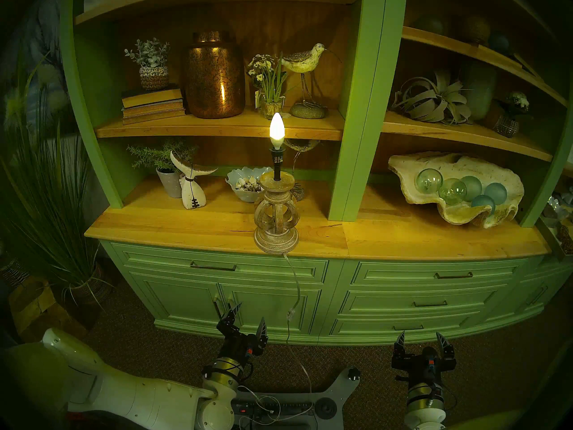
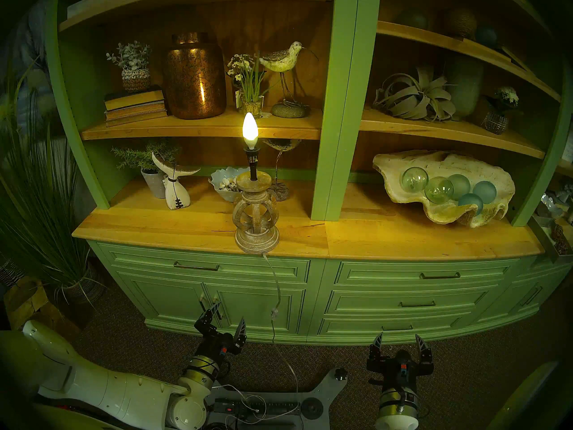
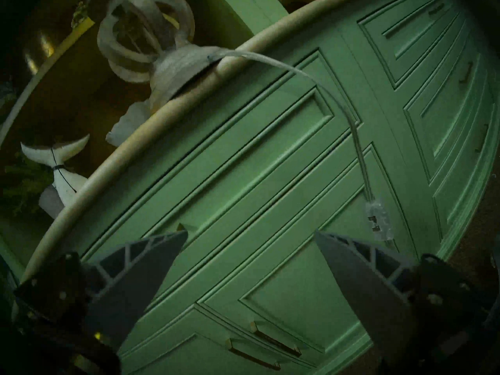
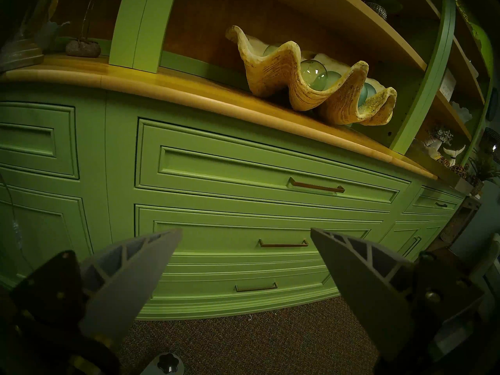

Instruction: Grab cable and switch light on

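The light glows bright on its black stem, atop the carved whitewashed lamp base at the counter's front edge. The clear cable hangs from the base down the green cabinet front, with its clear switch block partway down, then trails to the floor. My left gripper is open and empty, just left of the switch block and apart from it. My right gripper is open and empty, low in front of the right-hand drawers. In the right wrist view the cable shows at the far left edge.
The green cabinet with drawers and handles stands close ahead. A black power strip and a thin white looped wire lie on my base. A potted grass stands at left. A giant shell with glass balls sits on the counter.
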### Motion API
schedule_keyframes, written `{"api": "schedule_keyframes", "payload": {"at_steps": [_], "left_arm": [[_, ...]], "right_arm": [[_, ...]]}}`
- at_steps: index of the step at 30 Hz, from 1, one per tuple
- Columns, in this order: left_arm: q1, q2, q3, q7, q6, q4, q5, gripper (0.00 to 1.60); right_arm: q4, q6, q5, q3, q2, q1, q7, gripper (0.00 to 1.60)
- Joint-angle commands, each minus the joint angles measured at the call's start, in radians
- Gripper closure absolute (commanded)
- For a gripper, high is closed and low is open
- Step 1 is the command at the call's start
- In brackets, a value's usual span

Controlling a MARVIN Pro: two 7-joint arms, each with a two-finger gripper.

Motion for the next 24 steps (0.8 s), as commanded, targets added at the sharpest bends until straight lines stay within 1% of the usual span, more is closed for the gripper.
{"api": "schedule_keyframes", "payload": {"at_steps": [1,3,5,6,10,15,18,20,23,24], "left_arm": [[0.004,-0.049,0.016,0.125,0.063,0.041,0.127,0.0],[0.004,-0.07,0.025,0.14,0.081,0.077,0.152,0.0],[0.007,-0.09,0.03,0.143,0.083,0.112,0.161,0.0],[0.01,-0.104,0.035,0.145,0.097,0.137,0.171,0.0],[0.025,-0.148,0.046,0.145,0.122,0.226,0.18,0.0],[0.041,-0.186,0.048,0.145,0.161,0.308,0.193,0.0],[0.048,-0.194,0.039,0.145,0.166,0.33,0.198,0.0],[0.061,-0.209,0.021,0.145,0.189,0.359,0.206,0.0],[0.064,-0.212,-0.008,0.145,0.205,0.362,0.221,0.0],[0.064,-0.212,-0.008,0.145,0.205,0.362,0.221,0.0]], "right_arm": [[-0.037,-0.01,-0.006,0.002,0.002,0.0,-0.004,0.0],[-0.037,-0.01,-0.007,0.002,0.002,-0.001,-0.004,0.0],[-0.038,-0.01,-0.007,0.002,0.002,-0.001,-0.004,0.0],[-0.038,-0.009,-0.007,0.002,0.002,-0.001,-0.004,0.0],[-0.039,-0.009,-0.007,0.002,0.002,-0.002,-0.004,0.0],[-0.042,-0.009,-0.008,0.001,0.002,-0.003,-0.005,0.0],[-0.042,-0.009,-0.008,0.001,0.002,-0.004,-0.005,0.0],[-0.044,-0.009,-0.009,0.001,0.002,-0.005,-0.005,0.0],[-0.044,-0.008,-0.009,0.001,0.001,-0.005,-0.005,0.0],[-0.044,-0.008,-0.009,0.001,0.001,-0.005,-0.005,0.0]]}}
